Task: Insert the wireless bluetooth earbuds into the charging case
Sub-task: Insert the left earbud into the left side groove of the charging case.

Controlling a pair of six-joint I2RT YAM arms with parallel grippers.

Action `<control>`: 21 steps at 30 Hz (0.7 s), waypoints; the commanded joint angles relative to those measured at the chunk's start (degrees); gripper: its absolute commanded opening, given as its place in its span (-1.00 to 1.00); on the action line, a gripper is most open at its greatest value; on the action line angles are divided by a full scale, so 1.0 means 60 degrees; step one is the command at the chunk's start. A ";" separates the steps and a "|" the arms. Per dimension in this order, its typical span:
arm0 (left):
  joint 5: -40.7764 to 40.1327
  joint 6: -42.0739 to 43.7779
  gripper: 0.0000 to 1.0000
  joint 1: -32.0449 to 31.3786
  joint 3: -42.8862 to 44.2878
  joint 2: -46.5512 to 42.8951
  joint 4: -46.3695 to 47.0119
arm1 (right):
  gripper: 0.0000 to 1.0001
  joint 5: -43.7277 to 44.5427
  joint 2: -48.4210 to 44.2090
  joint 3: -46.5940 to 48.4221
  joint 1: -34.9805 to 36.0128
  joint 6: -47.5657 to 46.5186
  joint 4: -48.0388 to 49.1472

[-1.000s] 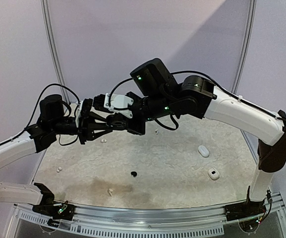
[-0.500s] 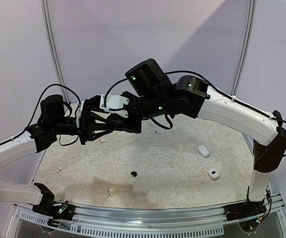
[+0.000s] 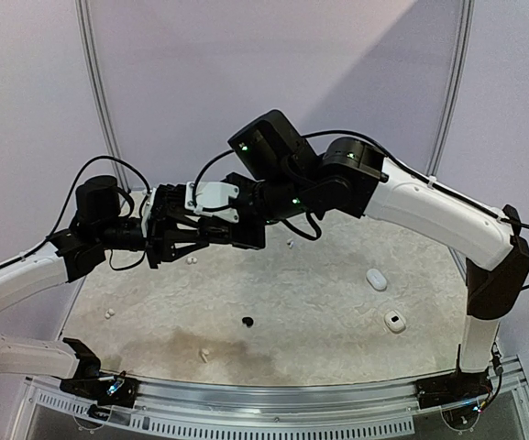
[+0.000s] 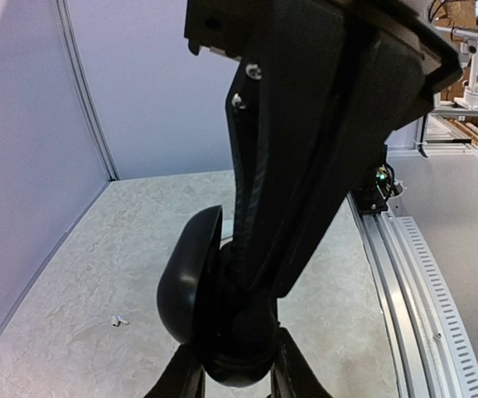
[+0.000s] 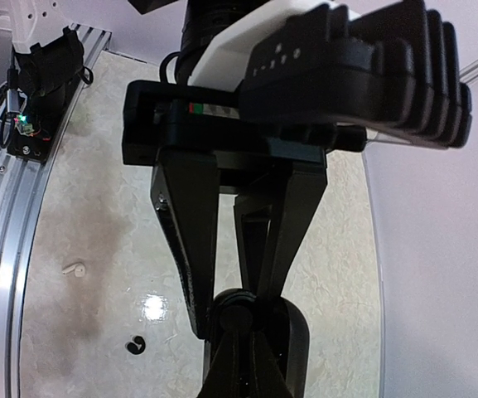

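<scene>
My left gripper (image 4: 237,383) is shut on an open black charging case (image 4: 222,361), held in the air above the far left of the table; its lid (image 4: 187,282) stands up on the left. My right gripper (image 5: 251,336) is shut, and its tips press into the case (image 5: 259,319) from the opposite side. Whether a bud lies between those tips is hidden. In the top view the two grippers meet, left gripper (image 3: 205,236) against right gripper (image 3: 222,230). A black earbud (image 3: 247,322) lies mid-table, also showing as the black earbud (image 5: 137,345).
White earbuds lie at the front (image 3: 204,354), the left edge (image 3: 110,313), under the grippers (image 3: 192,259) and at the back (image 3: 289,244). Two white cases (image 3: 377,279) (image 3: 394,321) sit on the right. A metal rail (image 3: 273,403) runs along the near edge.
The right arm has barely moved, keeping its shut tips against the case held by the left gripper. The left arm has stayed put.
</scene>
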 commanded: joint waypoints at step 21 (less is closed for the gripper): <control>-0.0005 0.0060 -1.00 -0.0134 0.0045 -0.0076 0.0244 | -0.65 0.1051 0.0951 0.0453 0.0049 0.0281 -0.0542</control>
